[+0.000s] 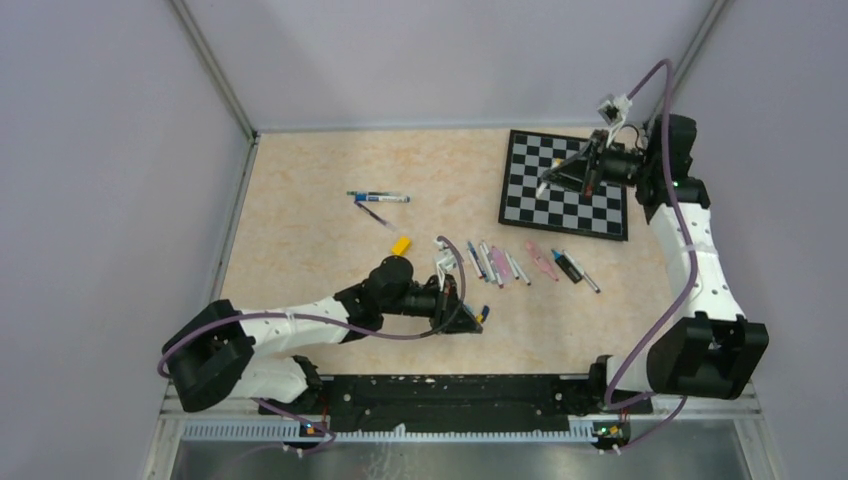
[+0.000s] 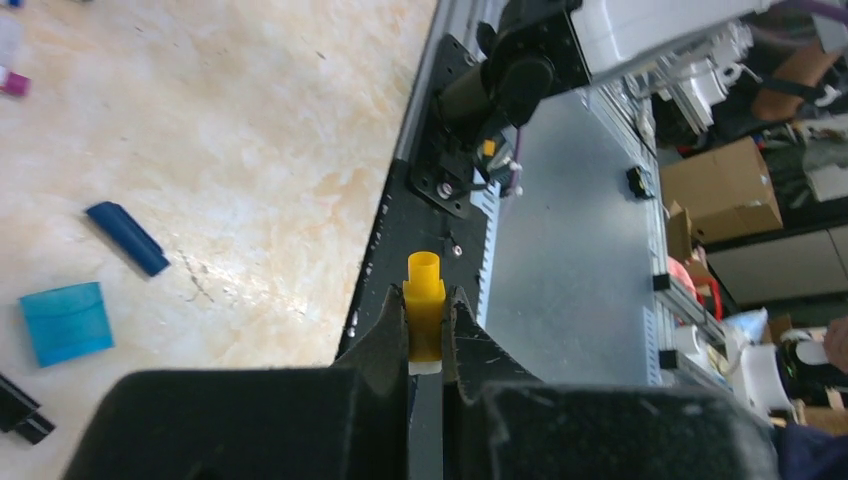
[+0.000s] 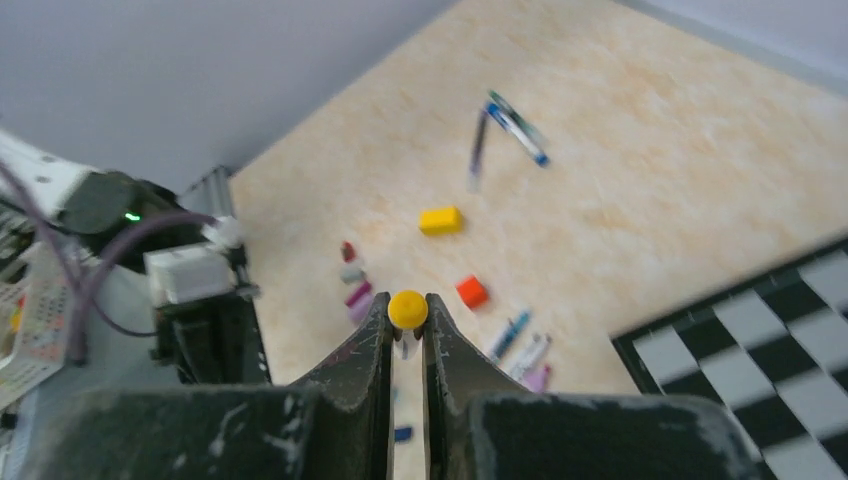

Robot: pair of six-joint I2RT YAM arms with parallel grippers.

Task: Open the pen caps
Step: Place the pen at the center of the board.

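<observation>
1. Right wrist view: the right pincer (image 3: 406, 303) is clenched on a white pen with a yellow end (image 3: 408, 311), nipped only at its very tips, up above the bench (image 3: 650, 150). Any slackening could drop it, and it may roll among the loose pens (image 3: 515, 335)
2. The left pincer (image 2: 426, 298) grasps the small yellow cap, by the bench's near edge. The cap may pivot out
</observation>
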